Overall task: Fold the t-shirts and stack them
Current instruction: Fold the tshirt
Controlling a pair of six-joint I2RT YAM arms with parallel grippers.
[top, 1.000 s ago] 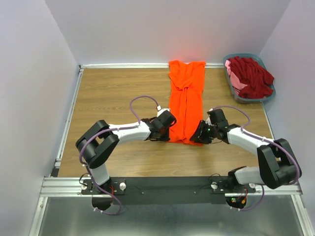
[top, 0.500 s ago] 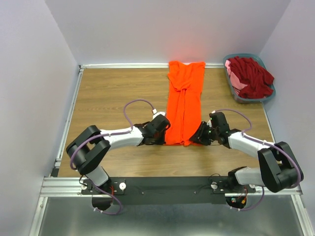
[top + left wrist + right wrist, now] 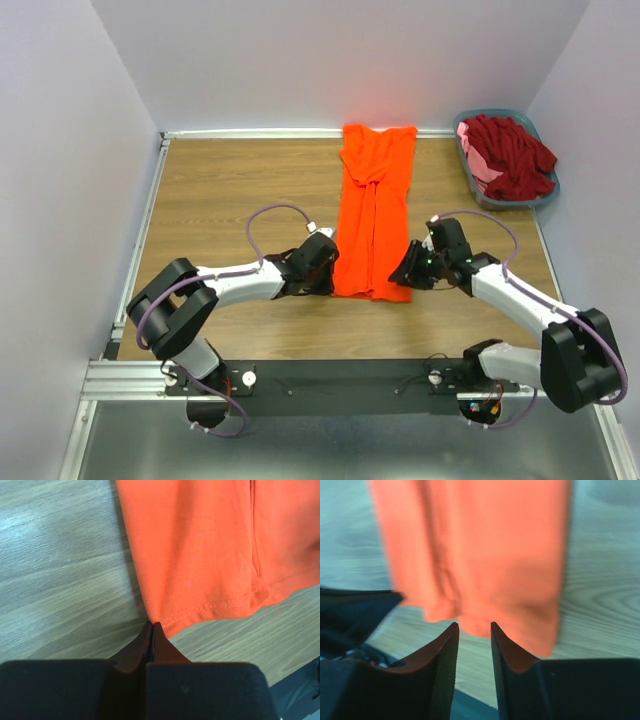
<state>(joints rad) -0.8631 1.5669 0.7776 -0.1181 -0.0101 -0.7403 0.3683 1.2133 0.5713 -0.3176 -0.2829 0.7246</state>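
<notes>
On the desk: orange shirt in a strip, a tool at each hem corner

Across the whole scene runs the wooden desk point(image 3: 220, 190), walled at 9, 12 and 3 o'clock.

Just right of its middle lies the orange shirt point(image 3: 375, 210), flat, as a long narrow strip running from 12 to 6 o'clock. Its sides are turned in and meet along a line down the middle. The far end reaches the desk's 12 o'clock edge; the stitched hem lies toward 6 o'clock.

At the desk's 2 o'clock corner stands the basket point(image 3: 510, 205). A red shirt point(image 3: 515, 150) is heaped in it and spills over the rim, with a pink shirt point(image 3: 475, 155) beside and partly under it at the 9 o'clock side. Both are crumpled. The basket is well apart from the orange shirt.

From 7 o'clock the left arm point(image 3: 240, 282) reaches low across the desk to the hem. From 5 o'clock the right arm point(image 3: 520, 295) does the same.

The left tool point(image 3: 152, 627) is closed tight, its tips meeting right at the hem's 7 o'clock corner, which comes to a point against them. Whether any cloth is nipped between them I cannot tell.

The right tool point(image 3: 471, 627) stands narrow, a slim gap between its fingers with nothing in it. It sits just beside the hem's 5 o'clock corner. The hem lies just beyond the tips, blurred in the wrist view, so contact cannot be told.
</notes>
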